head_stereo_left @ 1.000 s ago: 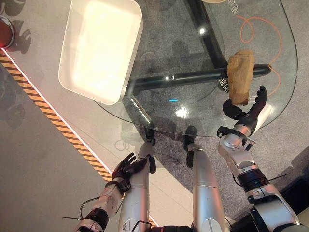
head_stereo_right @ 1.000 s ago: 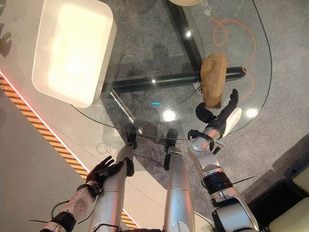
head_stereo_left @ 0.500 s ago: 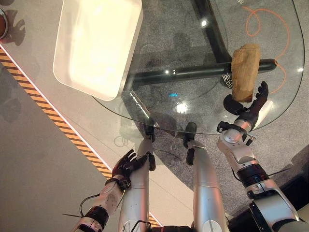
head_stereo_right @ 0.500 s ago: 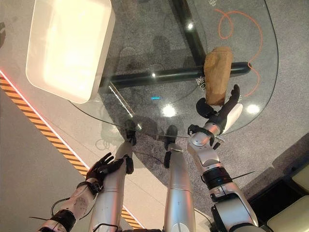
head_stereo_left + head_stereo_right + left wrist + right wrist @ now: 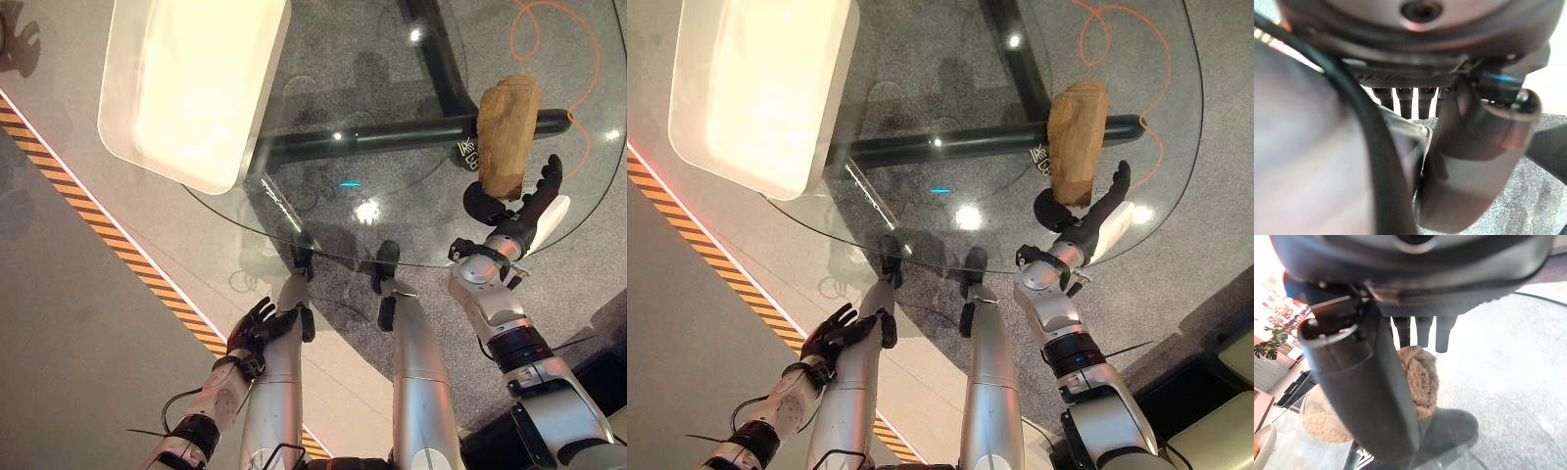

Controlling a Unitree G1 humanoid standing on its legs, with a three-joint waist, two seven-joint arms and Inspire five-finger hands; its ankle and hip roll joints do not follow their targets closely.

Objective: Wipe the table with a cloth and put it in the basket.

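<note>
Counter: glass top on a dark crossed frame, with grey carpet seen through it; we look down on its near rounded edge.
Floor: grey, with a striped orange and black tape line running along the left.
Cloth: a tan rolled cloth lies on the right part of the counter, lengthwise near to far; we judge it has been left there within reach of the right arm.
Right hand: our right hand is just at the near end of the cloth, fingers straight and spread, thumb out to the left; in the wrist view the cloth shows just past the fingers. We cannot tell whether it touches the cloth; nothing is pinched.
Why so: we judge this open pose sets up a grasp, or a flat press, for wiping.
Left hand: our left hand hangs low, near and left of the counter, fingers loosely spread, holding nothing; we judge it idle.
Basket: a white rounded tray-like basket sits on the far left of the counter, well apart from the cloth.
Basket contents: nothing that we can make out; its inside is washed out by bright light.
Progress: cloth not yet in the basket.
</note>
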